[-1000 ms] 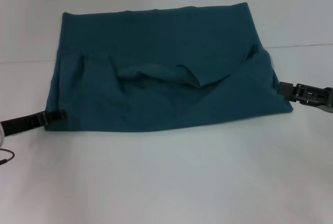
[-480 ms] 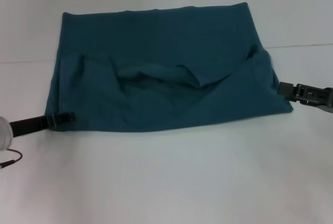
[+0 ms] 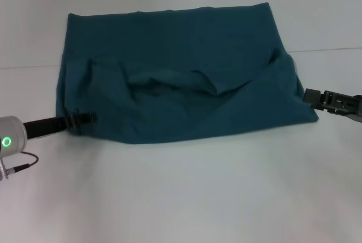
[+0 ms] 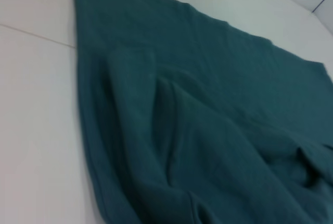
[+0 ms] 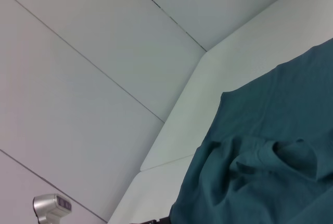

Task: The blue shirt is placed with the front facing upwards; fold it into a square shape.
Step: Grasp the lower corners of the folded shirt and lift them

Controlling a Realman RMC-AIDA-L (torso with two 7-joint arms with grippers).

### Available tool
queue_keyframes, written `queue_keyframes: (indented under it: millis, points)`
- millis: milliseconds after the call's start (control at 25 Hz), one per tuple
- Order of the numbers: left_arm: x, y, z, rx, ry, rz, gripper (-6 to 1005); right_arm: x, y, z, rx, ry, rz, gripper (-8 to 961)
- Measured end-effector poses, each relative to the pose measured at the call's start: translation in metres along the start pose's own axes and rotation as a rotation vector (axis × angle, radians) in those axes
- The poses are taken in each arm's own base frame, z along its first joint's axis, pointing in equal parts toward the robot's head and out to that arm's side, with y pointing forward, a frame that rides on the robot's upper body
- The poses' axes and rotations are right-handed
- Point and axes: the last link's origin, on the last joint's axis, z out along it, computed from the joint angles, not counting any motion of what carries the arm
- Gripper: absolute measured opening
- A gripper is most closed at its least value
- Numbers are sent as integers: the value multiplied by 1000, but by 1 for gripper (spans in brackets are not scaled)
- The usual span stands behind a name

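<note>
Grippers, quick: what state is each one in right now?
Left gripper: on the blue shirt at its near-left corner; open or shut cannot be told.
Right gripper: at the shirt's right edge; open or shut cannot be told.

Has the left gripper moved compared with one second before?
Yes. The left gripper has moved inward over the blue shirt, past its left edge, toward the right gripper.

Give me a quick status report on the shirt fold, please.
Left gripper on the blue shirt at its near left corner. Right gripper at the shirt's right edge. Shirt partly folded, rumpled mid-panel. Nothing in the way.
</note>
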Motion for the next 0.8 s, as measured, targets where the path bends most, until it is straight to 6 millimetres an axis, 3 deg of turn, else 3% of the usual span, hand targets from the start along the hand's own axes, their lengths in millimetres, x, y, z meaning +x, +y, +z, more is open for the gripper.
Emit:
queue_keyframes:
  millis: [400,800]
  points:
    - [4,-12,-2,73,23,-51,658,-1,0,-1,2,-2,-2,915]
    - [-2,-10,2,87,-20,-36,658,-1,0,-1,2,-2,1,915]
